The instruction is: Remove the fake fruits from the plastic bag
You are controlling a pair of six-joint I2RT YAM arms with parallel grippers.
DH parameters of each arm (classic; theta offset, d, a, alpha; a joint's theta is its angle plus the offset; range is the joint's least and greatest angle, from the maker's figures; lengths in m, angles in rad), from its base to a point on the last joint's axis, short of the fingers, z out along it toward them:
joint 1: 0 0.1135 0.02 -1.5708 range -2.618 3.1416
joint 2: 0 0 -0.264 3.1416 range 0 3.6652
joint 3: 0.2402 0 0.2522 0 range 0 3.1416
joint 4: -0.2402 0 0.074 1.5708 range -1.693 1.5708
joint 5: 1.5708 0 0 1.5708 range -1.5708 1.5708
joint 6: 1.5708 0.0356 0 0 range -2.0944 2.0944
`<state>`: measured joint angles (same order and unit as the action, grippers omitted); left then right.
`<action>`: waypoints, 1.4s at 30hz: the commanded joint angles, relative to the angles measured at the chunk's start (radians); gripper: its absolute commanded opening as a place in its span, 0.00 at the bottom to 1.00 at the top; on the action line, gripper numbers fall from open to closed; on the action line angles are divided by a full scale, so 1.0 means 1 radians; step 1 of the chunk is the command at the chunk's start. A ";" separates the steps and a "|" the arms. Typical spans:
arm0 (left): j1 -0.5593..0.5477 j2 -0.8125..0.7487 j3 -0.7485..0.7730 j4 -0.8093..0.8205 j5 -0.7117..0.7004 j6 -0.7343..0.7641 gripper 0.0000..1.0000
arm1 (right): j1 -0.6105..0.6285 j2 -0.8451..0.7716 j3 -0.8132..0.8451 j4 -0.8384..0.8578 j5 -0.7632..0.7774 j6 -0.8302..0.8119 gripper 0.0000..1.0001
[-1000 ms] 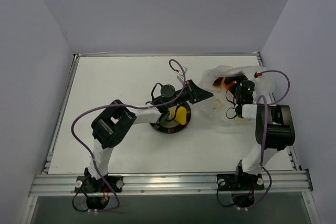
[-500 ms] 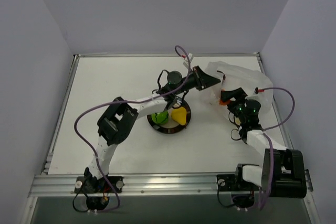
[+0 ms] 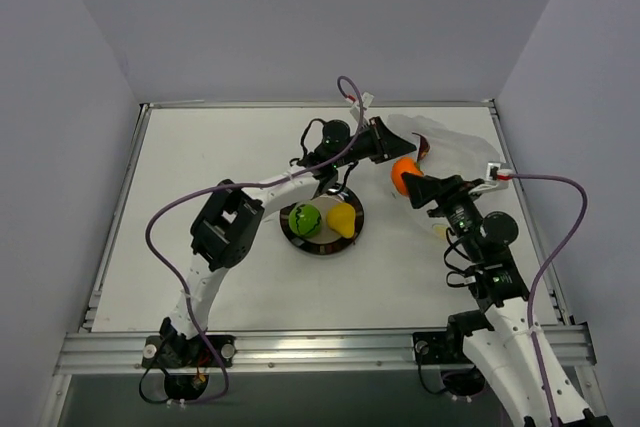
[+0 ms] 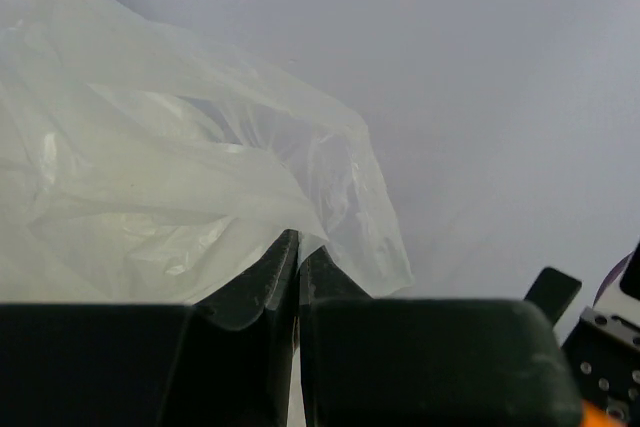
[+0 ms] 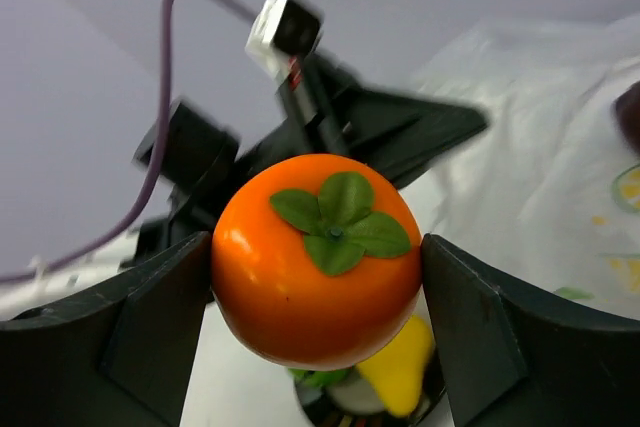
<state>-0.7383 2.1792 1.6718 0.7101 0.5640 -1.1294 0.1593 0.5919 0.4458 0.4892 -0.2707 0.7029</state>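
Here's the flat white table (image 3: 200,247), walled in pale grey, with both arms reaching out over its far right half. The white and black left arm (image 3: 225,237) stretches diagonally right across the top view, and the right arm (image 3: 495,277) comes up from the near right corner. Beyond them, at the far right of the table, sits the crinkly translucent whitish plastic bag (image 3: 455,142). It billows big and glossy in the left wrist view (image 4: 150,177), and the right wrist view (image 5: 540,147) catches its small yellow printed spots. Now the round shiny metal plate with a dark rim (image 3: 322,244), lying mid-table under the left arm's forearm, well clear of the bag. Up at the bag's left edge, the left gripper (image 3: 388,142) is clamped tight, its jaws pressed together (image 4: 298,252) with a fold of the thin film pinched between the tips. The right gripper (image 3: 415,185) stands wide, and it has a prize! Squeezed between its two black fingers (image 5: 150,327) is the round orange plastic fruit with a green leaf cap (image 5: 318,257), out of the bag and held up between bag and plate, just beside the left gripper's tip (image 3: 404,174). On the plate, side by side, rest the bright green ball with dark marks (image 3: 304,218) on the left and the small yellow pear-shaped piece (image 3: 342,217) on the right, the latter also peeking out beneath the orange one (image 5: 398,372)
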 commanded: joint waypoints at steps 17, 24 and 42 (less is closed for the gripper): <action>0.016 -0.082 0.010 -0.058 0.102 0.034 0.02 | 0.736 0.563 -0.052 0.210 0.455 -0.149 0.26; 0.016 -0.101 -0.043 0.008 0.103 -0.003 0.02 | 0.802 0.729 0.014 0.244 0.640 -0.226 0.26; 0.016 -0.137 -0.098 0.058 0.106 -0.020 0.02 | 0.841 0.977 0.031 0.511 0.818 -0.376 0.37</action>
<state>-0.7319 2.1349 1.5692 0.7029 0.6552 -1.1408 0.9787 1.5478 0.4488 0.9360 0.4721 0.3626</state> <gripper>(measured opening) 0.026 0.742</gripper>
